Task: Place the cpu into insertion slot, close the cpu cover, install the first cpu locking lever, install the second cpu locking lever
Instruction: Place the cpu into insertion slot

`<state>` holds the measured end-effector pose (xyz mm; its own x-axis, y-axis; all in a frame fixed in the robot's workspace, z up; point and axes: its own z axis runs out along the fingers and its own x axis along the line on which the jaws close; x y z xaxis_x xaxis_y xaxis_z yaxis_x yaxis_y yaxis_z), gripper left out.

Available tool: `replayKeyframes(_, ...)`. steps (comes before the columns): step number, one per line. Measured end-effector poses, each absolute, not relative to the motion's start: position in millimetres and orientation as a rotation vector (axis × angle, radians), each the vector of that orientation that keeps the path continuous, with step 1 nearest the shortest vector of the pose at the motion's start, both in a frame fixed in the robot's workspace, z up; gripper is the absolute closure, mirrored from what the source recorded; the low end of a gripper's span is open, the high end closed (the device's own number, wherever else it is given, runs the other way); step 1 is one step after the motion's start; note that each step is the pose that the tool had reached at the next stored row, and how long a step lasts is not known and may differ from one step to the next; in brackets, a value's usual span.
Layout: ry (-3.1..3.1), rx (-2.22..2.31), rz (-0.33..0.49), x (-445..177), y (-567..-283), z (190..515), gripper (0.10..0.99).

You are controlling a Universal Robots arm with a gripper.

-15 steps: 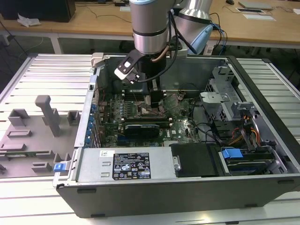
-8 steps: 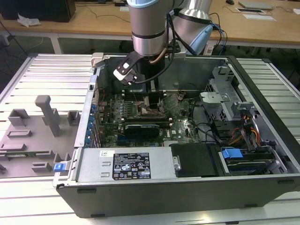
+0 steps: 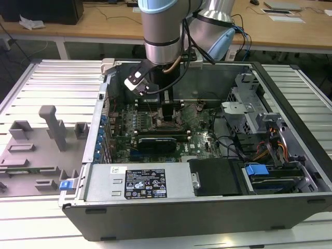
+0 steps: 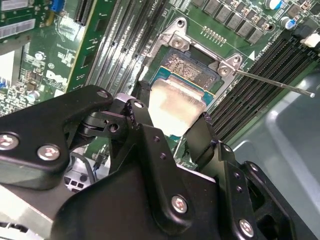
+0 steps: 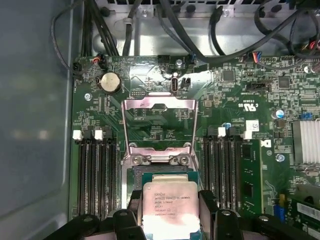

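Over insertion slot, cpu in hand

The ribbed metal tabletop carries an open computer case across its middle and a grey moulded fixture plate at the exterior view's left edge

This looks like a robotics lab or test workshop: a robot arm reaches into an open PC case lying on a ribbed metal worktop, and its hand grips a cpu over the green board. To the exterior view's left of the hand, grey fixture blocks stand on the worktop. Beyond the hand and arm run wooden desks with papers.
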<state>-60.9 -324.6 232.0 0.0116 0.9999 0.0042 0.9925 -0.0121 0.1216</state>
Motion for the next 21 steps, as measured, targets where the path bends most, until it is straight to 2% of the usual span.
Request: replayKeyframes(21, 2.133, 2.186, 0.135, -62.3, -316.8, 200.8, 0.545)
